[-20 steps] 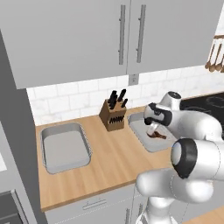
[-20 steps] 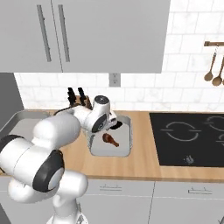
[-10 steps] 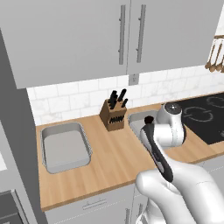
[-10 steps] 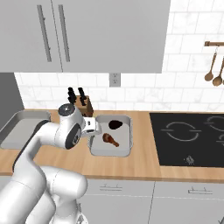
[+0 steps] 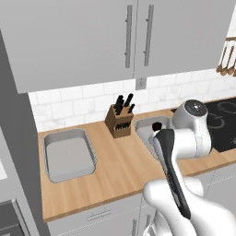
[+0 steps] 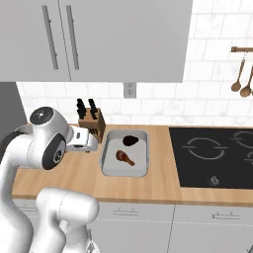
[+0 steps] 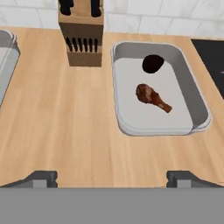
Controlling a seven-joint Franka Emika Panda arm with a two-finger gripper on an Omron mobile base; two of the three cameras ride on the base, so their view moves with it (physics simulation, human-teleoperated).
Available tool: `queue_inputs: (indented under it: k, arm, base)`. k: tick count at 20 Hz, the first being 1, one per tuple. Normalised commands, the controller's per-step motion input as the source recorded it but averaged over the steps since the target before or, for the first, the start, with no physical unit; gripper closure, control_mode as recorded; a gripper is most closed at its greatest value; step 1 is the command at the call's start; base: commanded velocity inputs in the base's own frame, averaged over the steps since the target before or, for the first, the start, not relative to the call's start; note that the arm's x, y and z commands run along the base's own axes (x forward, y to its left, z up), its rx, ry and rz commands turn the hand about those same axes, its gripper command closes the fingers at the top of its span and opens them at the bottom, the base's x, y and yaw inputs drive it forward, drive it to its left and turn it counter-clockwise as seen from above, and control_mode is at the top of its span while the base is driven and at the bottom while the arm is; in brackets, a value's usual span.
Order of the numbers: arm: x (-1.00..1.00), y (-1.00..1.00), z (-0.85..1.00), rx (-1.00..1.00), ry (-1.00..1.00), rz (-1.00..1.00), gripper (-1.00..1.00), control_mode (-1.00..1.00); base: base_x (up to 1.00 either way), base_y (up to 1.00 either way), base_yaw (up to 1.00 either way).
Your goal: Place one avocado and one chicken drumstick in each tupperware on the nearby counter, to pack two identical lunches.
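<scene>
Tan wood-grain counter [image 7: 61, 131] sat closest under the hand, bare right below the gripper [image 7: 111, 177], whose jaws were spread wide with nothing between them. Just past that, the right-hand tupperware [image 7: 197, 114] was resting flat on the counter, and it already had a chicken drumstick [image 7: 152, 97] lying roughly in its middle, thick end toward the knife block side and thin bone end pointing the other way. A dark avocado [image 7: 153, 63] sat in the far part of the same container, close to the drumstick but not touching it as far as I could tell. Off to the side, the brown knife block [image 7: 81, 41] stood upright just beside that tupperware, near the tiled backsplash [image 6: 148, 106]. In the left base view the second tupperware [image 5: 67, 155] was further along the counter on the other side of the knife block, well apart from the first one. A black cooktop [image 6: 212, 155] sat on the opposite side, with wooden utensils [image 6: 242, 74] hanging on the wall above it.
</scene>
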Motion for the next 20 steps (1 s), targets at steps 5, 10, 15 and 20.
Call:
queue_inputs:
  k: [5,10,15,20]
  arm:
    - [-0.85,0.12,-0.06,0.0,-0.04,0.0,-1.0,-1.0]
    - [-0.86,0.15,-0.34,-0.01,-0.02,0.0,-1.0,-1.0]
    - [-0.8,0.14,-0.21,-0.02,0.0,0.0,-1.0,1.0]
    - [0.0,0.0,0.0,0.0,0.0,0.0,-1.0,1.0]
  base:
    - [0.0,0.0,0.0]
    - [0.0,0.0,0.0]
    - [-0.2,0.01,0.0]
    - [-1.0,0.36,0.01]
